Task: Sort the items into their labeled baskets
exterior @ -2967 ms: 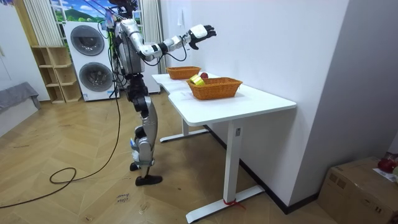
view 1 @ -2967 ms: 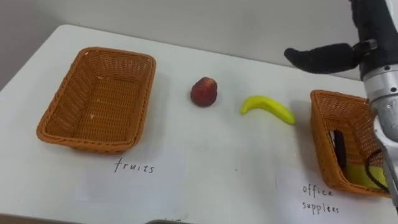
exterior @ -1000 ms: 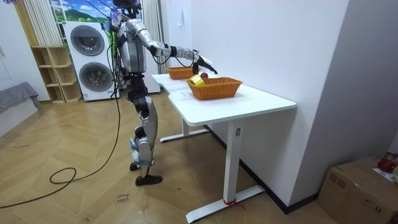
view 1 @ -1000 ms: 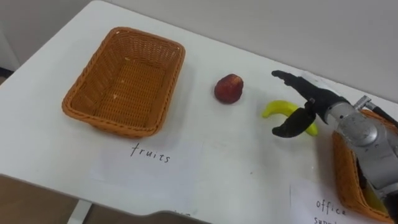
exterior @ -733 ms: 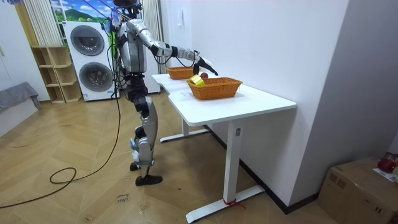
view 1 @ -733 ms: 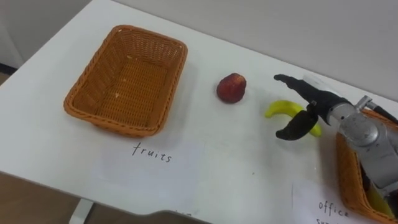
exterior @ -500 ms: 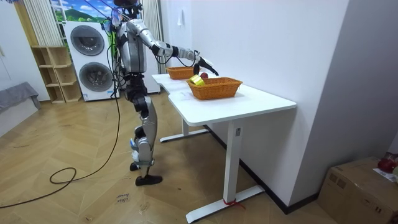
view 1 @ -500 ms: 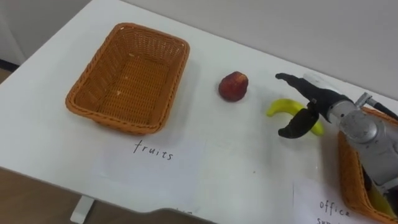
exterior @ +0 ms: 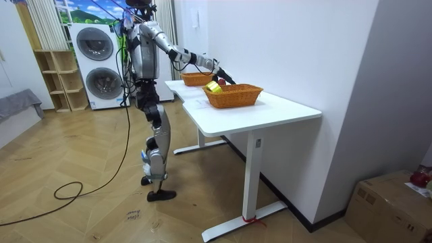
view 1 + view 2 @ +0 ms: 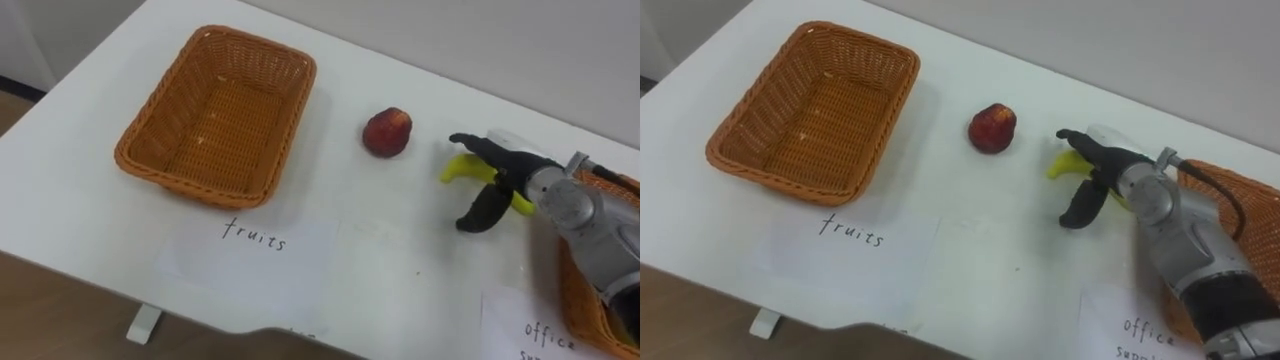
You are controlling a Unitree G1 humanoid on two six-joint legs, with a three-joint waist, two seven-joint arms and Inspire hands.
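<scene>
Lowered from its earlier place above the right-hand basket [image 10: 1252, 205], the right hand [image 10: 503, 175] now sits down at the banana [image 10: 459, 169] on the white worktop [image 10: 400, 290]; the camera has also swung, so the whole scene lies differently in the eye views. The fingers [image 10: 468, 141] are spread wide and reach over the far side of the banana, while the thumb [image 10: 478, 215] hangs on the near side, apart from the fruit, so the hand straddles it without closing. The banana lies flat on the worktop, its left end showing beyond the dark palm. A red fruit [image 10: 387, 132] rests just to the banana's left, clear of the hand. Well to the left stands the left-hand basket [image 10: 190, 183], with a handwritten paper sheet [image 10: 255, 250] lying in front of it. In the room view the robot stands upright at the long front side of the worktop, washing machines [image 9: 101, 61] behind it, its right arm stretched out over the baskets.
</scene>
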